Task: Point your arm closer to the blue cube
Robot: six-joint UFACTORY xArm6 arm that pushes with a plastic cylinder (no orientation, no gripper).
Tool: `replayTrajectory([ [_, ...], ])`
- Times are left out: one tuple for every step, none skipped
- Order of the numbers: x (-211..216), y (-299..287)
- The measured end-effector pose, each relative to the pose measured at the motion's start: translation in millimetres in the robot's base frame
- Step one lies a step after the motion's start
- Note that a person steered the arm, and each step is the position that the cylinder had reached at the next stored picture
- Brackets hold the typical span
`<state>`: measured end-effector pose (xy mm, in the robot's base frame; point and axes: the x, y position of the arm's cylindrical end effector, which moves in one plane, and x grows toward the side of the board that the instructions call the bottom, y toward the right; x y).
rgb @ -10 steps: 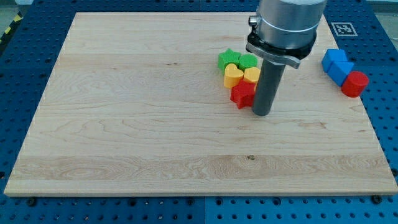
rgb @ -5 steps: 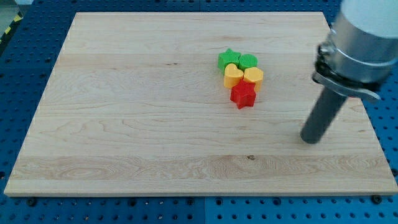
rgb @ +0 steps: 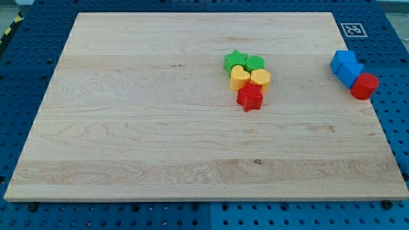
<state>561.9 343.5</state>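
So the biggest thing here is the wooden board, light maple-looking grain, filling most of the view, sitting on a blue pegboard table that shows around all the edges. There's a small black-and-white marker tag on the table just off the board's top right corner.

My tip doesn't show anywhere, no rod, no arm, nothing, so I can't tell where it sits relative to the blocks or what it's doing.

Blocks come in two groups, well apart from each other. Over at the view's right edge of the board there's the blue bunch: the blue cube is nearest the view's top, a second blue block is touching it just below and to the right (shape's hard to make out, looks boxy), and a red cylinder sits right against that one at the lower right end. The three make a short diagonal line close to the board's right edge.

The other cluster is a bit right of the board's middle, toward the view's top half. A green star and a green block with a rounded top sit side by side at the top, a yellow heart and a yellow hexagon block are packed right under them, and a red star is tucked against the bottom of the yellows. All five are touching or just about
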Motion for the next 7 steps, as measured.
replayTrajectory([
  [0.0,0.0],
  [0.0,0.1],
  [0.0,1.7],
  [-1.0,1.0],
  [-4.8,1.4],
  [-8.4,0.6],
  [-8.4,0.6],
])
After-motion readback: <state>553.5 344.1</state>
